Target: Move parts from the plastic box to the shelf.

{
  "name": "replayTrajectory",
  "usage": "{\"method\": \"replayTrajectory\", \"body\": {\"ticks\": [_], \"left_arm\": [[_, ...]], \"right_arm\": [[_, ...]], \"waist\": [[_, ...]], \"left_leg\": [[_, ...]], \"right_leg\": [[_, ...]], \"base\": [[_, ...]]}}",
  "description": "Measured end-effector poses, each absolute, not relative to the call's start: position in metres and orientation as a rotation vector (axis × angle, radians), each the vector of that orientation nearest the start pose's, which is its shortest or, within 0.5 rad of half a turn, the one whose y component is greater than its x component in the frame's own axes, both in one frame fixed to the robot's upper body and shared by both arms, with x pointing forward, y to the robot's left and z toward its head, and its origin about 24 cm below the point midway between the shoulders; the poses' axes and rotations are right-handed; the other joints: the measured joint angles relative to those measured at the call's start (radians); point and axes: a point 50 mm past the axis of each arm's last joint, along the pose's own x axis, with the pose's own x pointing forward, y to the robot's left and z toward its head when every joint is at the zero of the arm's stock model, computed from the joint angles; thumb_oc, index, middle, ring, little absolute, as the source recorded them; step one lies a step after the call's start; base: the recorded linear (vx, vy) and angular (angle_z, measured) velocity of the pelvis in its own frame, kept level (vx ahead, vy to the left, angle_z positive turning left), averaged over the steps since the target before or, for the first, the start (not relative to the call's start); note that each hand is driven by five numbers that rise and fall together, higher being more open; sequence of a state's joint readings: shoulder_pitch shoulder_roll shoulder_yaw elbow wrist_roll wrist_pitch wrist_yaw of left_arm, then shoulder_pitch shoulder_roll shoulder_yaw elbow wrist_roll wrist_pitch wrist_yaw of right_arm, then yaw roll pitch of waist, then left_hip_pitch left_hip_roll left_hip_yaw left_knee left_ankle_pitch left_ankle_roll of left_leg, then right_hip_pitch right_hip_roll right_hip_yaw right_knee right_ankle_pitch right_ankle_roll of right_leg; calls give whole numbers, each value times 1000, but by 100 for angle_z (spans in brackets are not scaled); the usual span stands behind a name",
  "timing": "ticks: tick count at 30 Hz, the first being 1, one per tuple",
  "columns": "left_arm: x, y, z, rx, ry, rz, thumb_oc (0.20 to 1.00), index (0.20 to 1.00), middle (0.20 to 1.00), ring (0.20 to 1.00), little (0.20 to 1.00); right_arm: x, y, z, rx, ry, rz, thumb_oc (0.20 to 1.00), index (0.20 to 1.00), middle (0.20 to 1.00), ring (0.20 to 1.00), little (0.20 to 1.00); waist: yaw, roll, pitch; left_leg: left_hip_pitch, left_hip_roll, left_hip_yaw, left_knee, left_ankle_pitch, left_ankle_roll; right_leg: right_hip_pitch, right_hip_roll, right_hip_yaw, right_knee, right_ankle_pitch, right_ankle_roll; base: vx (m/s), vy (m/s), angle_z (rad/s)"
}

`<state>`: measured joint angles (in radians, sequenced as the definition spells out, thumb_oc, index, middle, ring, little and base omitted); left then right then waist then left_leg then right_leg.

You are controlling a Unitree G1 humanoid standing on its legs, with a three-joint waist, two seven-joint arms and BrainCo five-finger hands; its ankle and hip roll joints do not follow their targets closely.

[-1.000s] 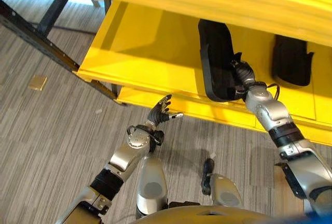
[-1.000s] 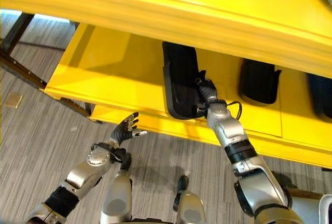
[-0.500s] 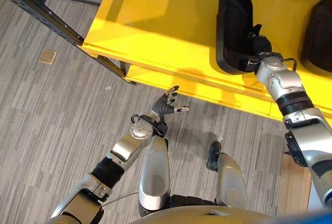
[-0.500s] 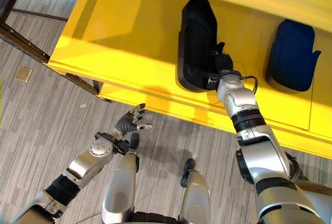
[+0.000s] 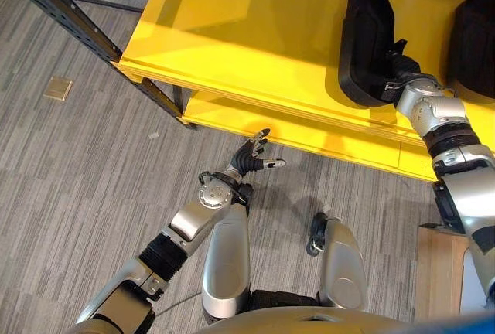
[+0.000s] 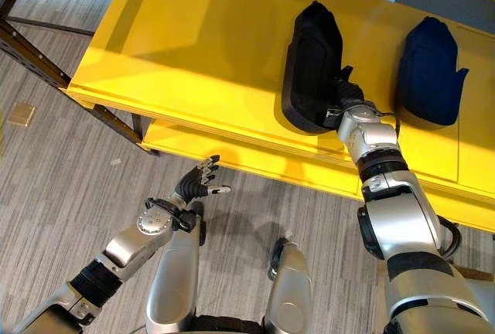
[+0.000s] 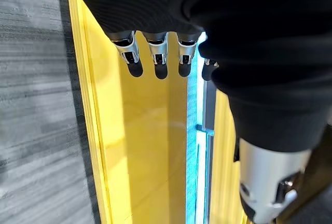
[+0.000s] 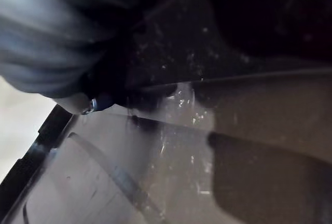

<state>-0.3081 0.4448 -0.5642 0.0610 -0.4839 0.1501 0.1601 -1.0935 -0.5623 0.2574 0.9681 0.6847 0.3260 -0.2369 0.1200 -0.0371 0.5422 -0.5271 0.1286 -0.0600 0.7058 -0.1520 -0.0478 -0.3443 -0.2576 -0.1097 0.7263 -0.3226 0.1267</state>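
Note:
A long black part (image 5: pixel 365 40) lies on the yellow shelf (image 5: pixel 232 32), and a second dark part (image 6: pixel 429 59) lies to its right. My right hand (image 6: pixel 349 96) rests against the near right side of the long black part; dark on dark, its grip cannot be made out. In the right wrist view the part's dusty black surface (image 8: pixel 218 42) sits very close. My left hand (image 5: pixel 250 161) hangs open over the floor, just in front of the lower shelf edge. Its straight fingers (image 7: pixel 158 63) show in the left wrist view.
A lower yellow board (image 5: pixel 309 137) juts out under the shelf. A black metal rack leg (image 5: pixel 62 9) runs diagonally at the upper left. A small tan square (image 5: pixel 58 88) lies on the grey striped floor. A wooden board (image 5: pixel 437 272) sits at the lower right.
The whole picture has shifted, so the camera moved; the upper yellow board has left the view. My right hand stays against the black part. My left hand has barely changed.

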Motion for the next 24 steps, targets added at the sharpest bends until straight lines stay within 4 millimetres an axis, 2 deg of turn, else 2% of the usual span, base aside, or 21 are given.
{"method": "replayTrajectory", "body": {"ticks": [3, 4, 6, 9, 12, 16, 20, 24], "left_arm": [[283, 102, 56, 116, 139, -402, 1000, 1000, 1000, 1000, 1000], [285, 102, 59, 120, 129, -403, 1000, 1000, 1000, 1000, 1000], [286, 105, 59, 130, 130, -397, 1000, 1000, 1000, 1000, 1000], [285, 111, 55, 155, 147, -388, 1000, 1000, 1000, 1000, 1000], [280, 105, 50, 143, 170, -415, 1000, 1000, 1000, 1000, 1000], [277, 104, 45, 117, 197, -418, 1000, 1000, 1000, 1000, 1000], [278, 114, 47, 144, 190, -397, 1000, 1000, 1000, 1000, 1000], [275, 121, 42, 149, 204, -385, 1000, 1000, 1000, 1000, 1000]], "right_arm": [[408, -245, 188, 22, 198, -306, 200, 200, 200, 200, 200], [409, -248, 193, 8, 192, -319, 200, 200, 200, 200, 200], [412, -245, 205, -9, 180, -320, 200, 200, 200, 200, 200], [415, -241, 216, -30, 165, -317, 200, 200, 200, 200, 200], [414, -245, 216, -32, 172, -341, 200, 200, 200, 200, 200], [414, -251, 226, -65, 176, -400, 200, 200, 200, 200, 200], [416, -248, 247, -101, 134, -407, 200, 200, 200, 200, 200], [417, -243, 257, -125, 111, -395, 200, 200, 200, 200, 200]], "waist": [[-6, -9, 4], [4, -14, 4], [11, -15, 5], [27, -18, 7], [31, -18, 7], [24, -19, 7], [38, -19, 8], [47, -19, 8]], "left_leg": [[-29, -3, 12, 39, -23, -4], [-40, -5, 20, 59, -33, 0], [-56, -4, 23, 82, -42, 0], [-71, 7, 16, 88, -42, -1], [-71, 10, 9, 83, -36, -1], [-92, 9, 8, 91, -37, -20], [-125, 8, 8, 100, -41, -20], [-130, 7, 8, 93, -45, -14]], "right_leg": [[-26, -9, 16, 36, 0, 4], [-47, -19, 14, 66, -1, 1], [-75, -27, 12, 106, -18, -6], [-104, -22, 8, 135, -43, 4], [-103, -20, -5, 131, -48, -4], [-109, -19, -4, 123, -38, 11], [-134, -19, -4, 120, -34, 15], [-141, -19, -5, 116, -36, 15]], "base": [[24, 7, -7], [41, -7, -11], [34, -13, -9], [10, 0, -2], [2, -1, 1], [12, -8, 2], [16, -9, 1], [0, 0, 0]]}}
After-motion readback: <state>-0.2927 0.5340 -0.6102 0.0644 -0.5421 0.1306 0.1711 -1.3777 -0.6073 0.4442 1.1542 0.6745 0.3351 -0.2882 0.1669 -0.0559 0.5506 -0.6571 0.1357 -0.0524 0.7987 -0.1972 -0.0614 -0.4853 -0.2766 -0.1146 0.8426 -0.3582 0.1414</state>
